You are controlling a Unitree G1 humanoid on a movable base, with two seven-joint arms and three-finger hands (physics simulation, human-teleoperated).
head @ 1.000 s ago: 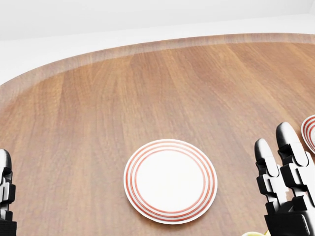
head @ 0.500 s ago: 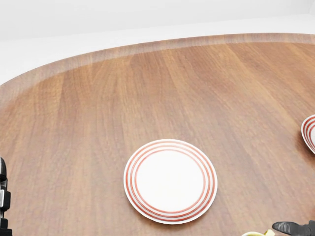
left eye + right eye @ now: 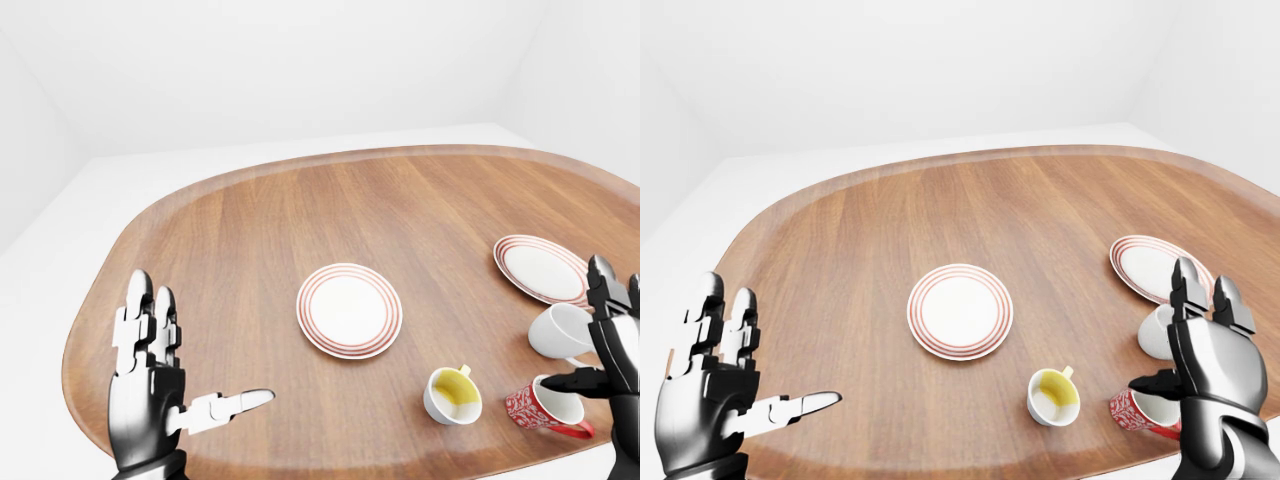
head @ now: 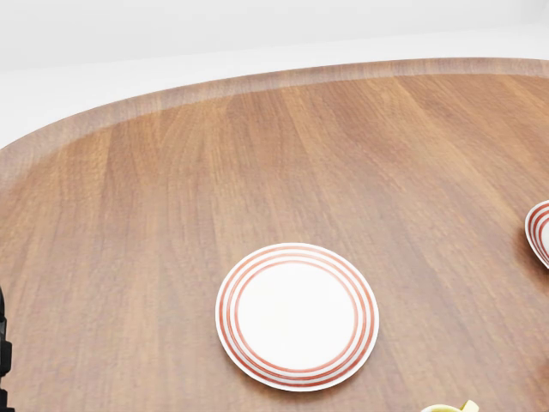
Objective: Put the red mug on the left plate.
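The red mug (image 3: 533, 410), patterned in white, sits near the table's bottom-right edge in the left-eye view. My right hand (image 3: 598, 345) stands open over it, with the thumb tip at its rim and the fingers pointing up. The fingers are not closed round it. The left plate (image 3: 349, 310), white with red rings, lies at the table's middle and carries nothing. Low at the left, my left hand (image 3: 185, 365) is open, fingers up and thumb pointing right, far from the mug.
A yellow-lined mug (image 3: 452, 395) sits just left of the red mug, and a white mug (image 3: 560, 330) above it, beside my right hand. A second ringed plate (image 3: 543, 270) lies at the right. The wooden table (image 3: 250, 230) has a rounded edge.
In the head view my right hand has dropped out of the bottom right corner. The left hand has sunk to a sliver at the left edge. The plates have not moved.
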